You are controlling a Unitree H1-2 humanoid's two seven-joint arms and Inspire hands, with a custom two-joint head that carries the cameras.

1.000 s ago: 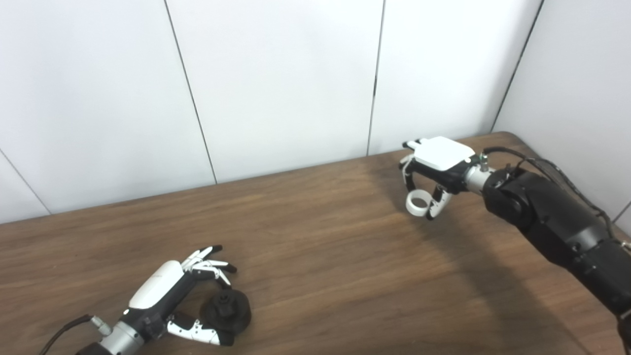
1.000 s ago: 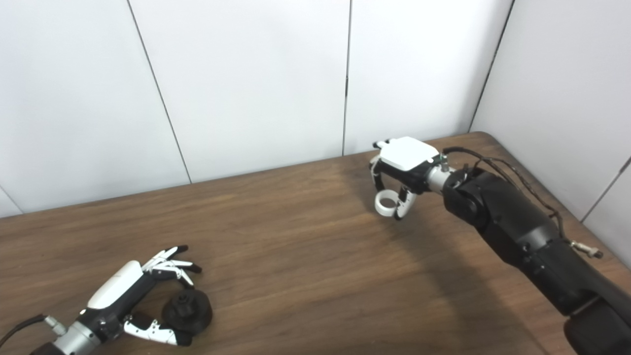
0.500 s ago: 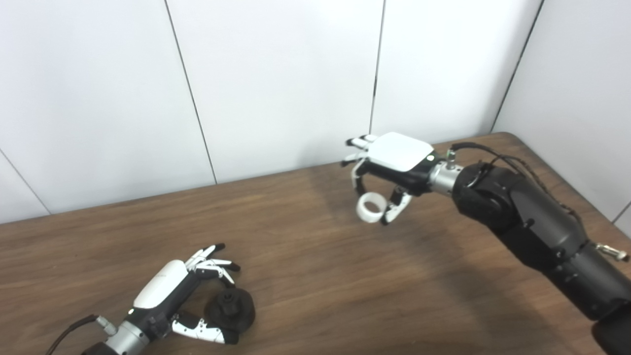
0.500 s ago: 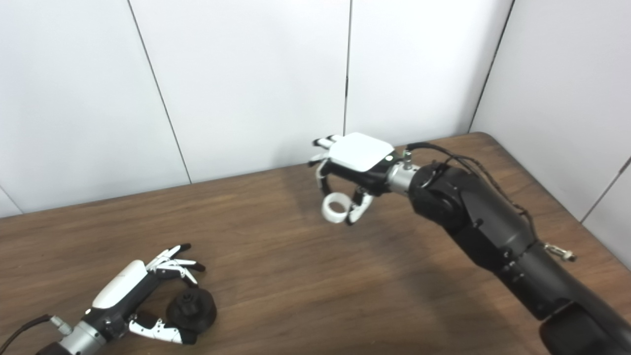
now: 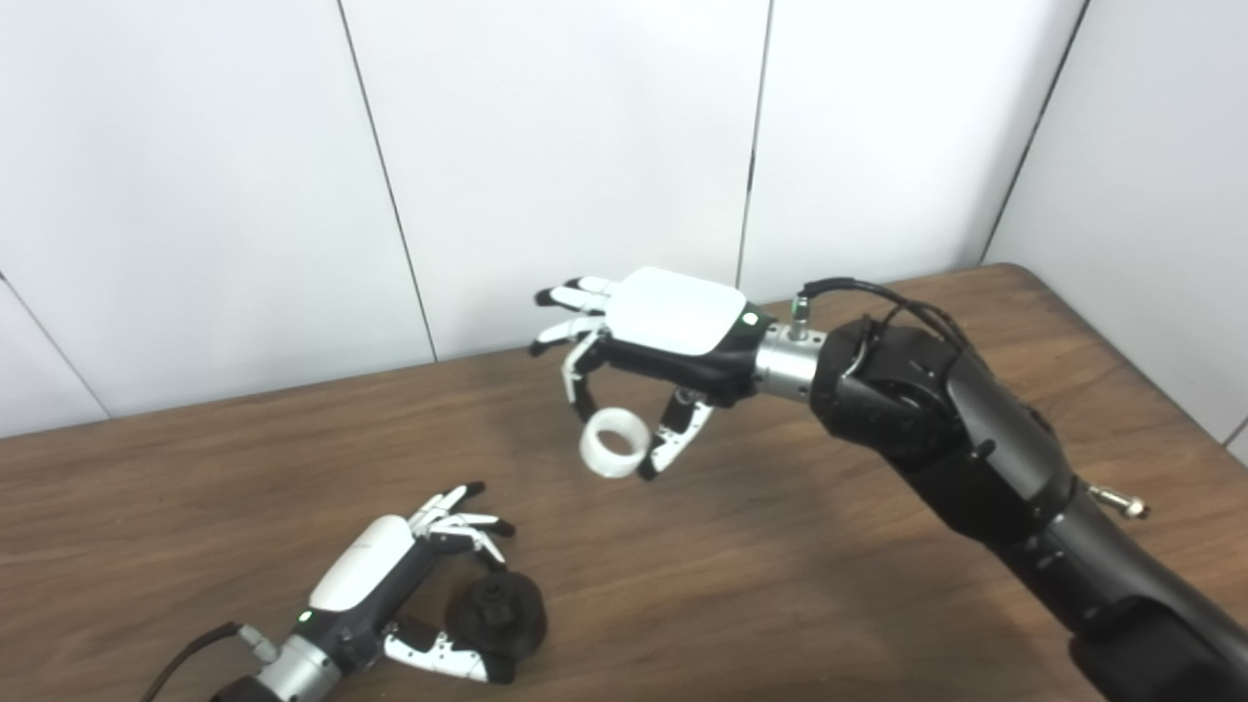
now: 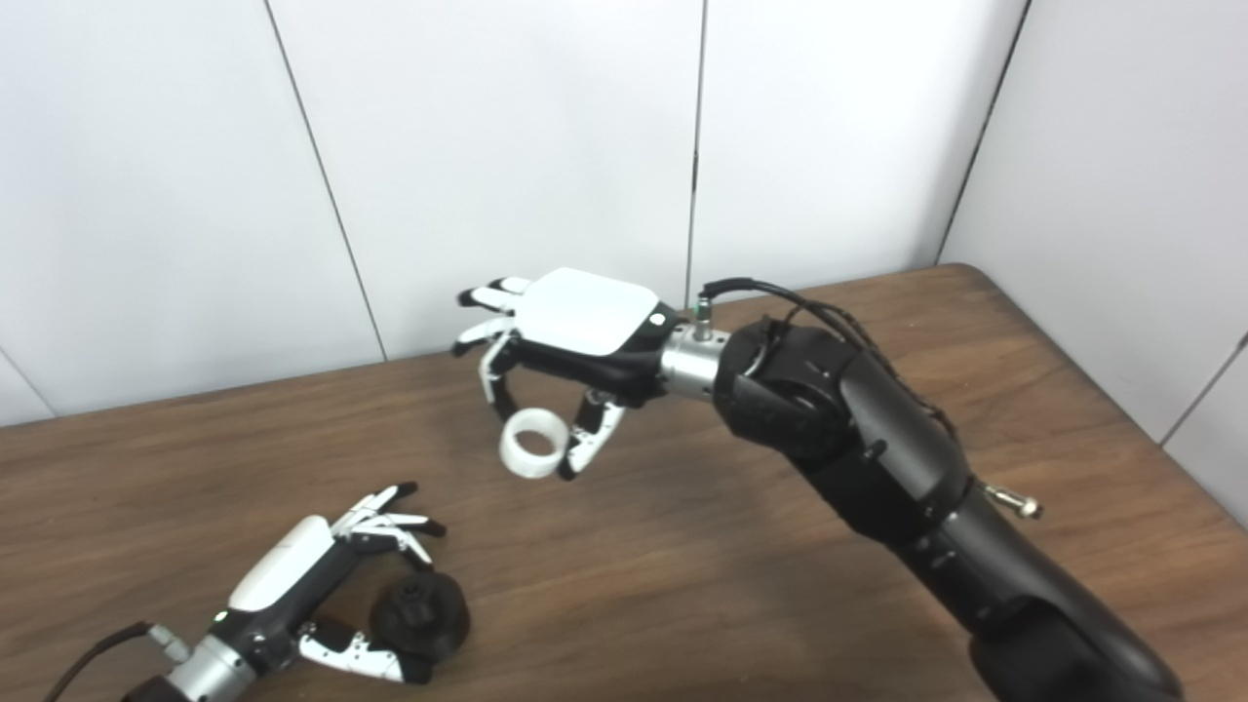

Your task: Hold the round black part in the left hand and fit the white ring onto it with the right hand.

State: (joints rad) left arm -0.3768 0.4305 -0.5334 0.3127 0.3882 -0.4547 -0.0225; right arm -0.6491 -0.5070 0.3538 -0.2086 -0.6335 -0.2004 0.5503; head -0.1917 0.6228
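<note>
Carrying the white ring through the air, the right hand has it pinched between a fingertip and the thumb, well above the wooden table, the hole facing roughly toward the camera. Down at the near left, the left hand is curled around the round black part, thumb under one side and fingers arched over the other; whether the part sits on the table or is lifted just off it cannot be told. Ring and part are well apart. By the look of it, this is the transport step: both pieces gripped, mating not yet begun. The next move calls for bringing the ring down and leftward over the part's raised centre, turning the ring so its hole faces that hub, while the left hand presents the part steadily.
</note>
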